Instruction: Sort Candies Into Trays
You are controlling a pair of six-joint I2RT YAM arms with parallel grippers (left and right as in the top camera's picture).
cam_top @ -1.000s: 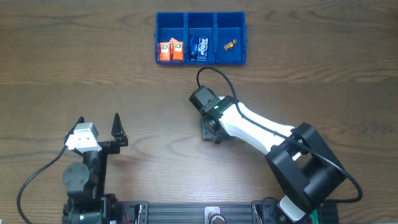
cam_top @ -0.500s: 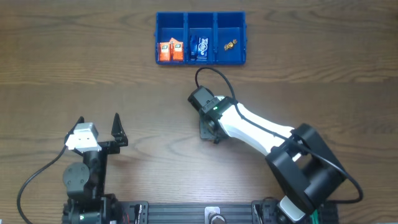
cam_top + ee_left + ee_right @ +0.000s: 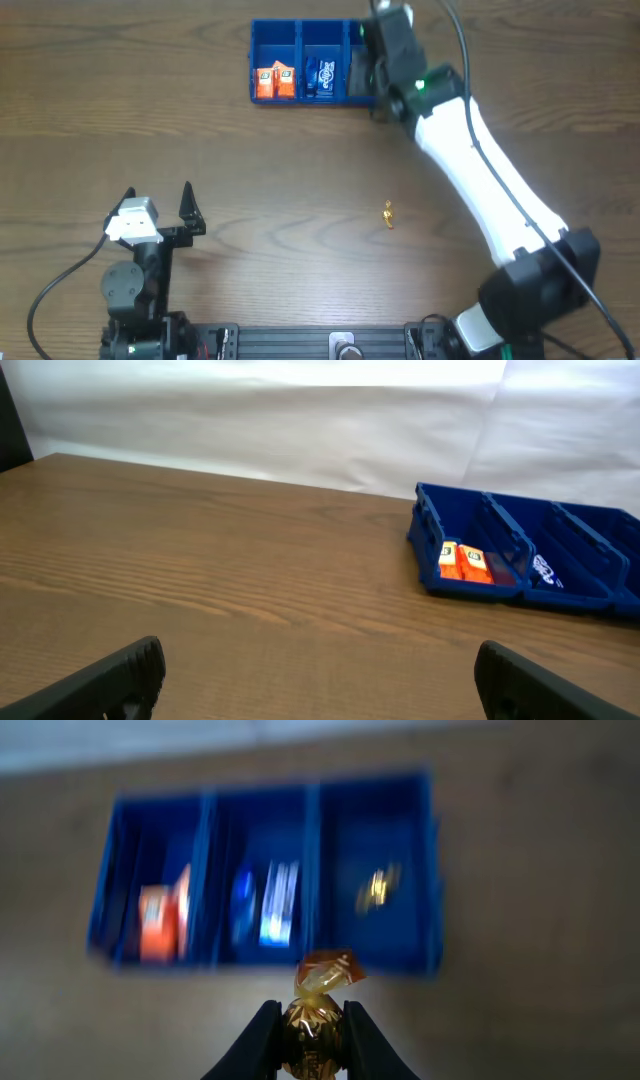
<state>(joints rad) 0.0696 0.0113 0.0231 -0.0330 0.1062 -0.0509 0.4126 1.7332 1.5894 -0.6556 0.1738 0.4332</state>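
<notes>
My right gripper (image 3: 314,1025) is shut on a gold-wrapped candy (image 3: 317,1005) and hangs in front of the blue three-compartment tray (image 3: 430,870). From above, the right gripper (image 3: 372,72) is at the tray's (image 3: 322,23) right end. The tray holds orange candies (image 3: 274,82) in its left compartment, two blue candies (image 3: 323,75) in the middle one and a gold candy (image 3: 376,890) in the right one. Another small gold candy (image 3: 388,214) lies on the table's middle. My left gripper (image 3: 160,203) stands open and empty near the front left, fingers (image 3: 110,682) wide apart.
The wooden table (image 3: 150,120) is bare around the tray and the loose candy. The left wrist view has the tray (image 3: 470,588) far off at the right, with a white wall behind the table's far edge.
The right arm swung from the table's middle up to the tray, carrying a gold candy. A second gold candy now lies uncovered where the gripper was. The left arm has kept still.
</notes>
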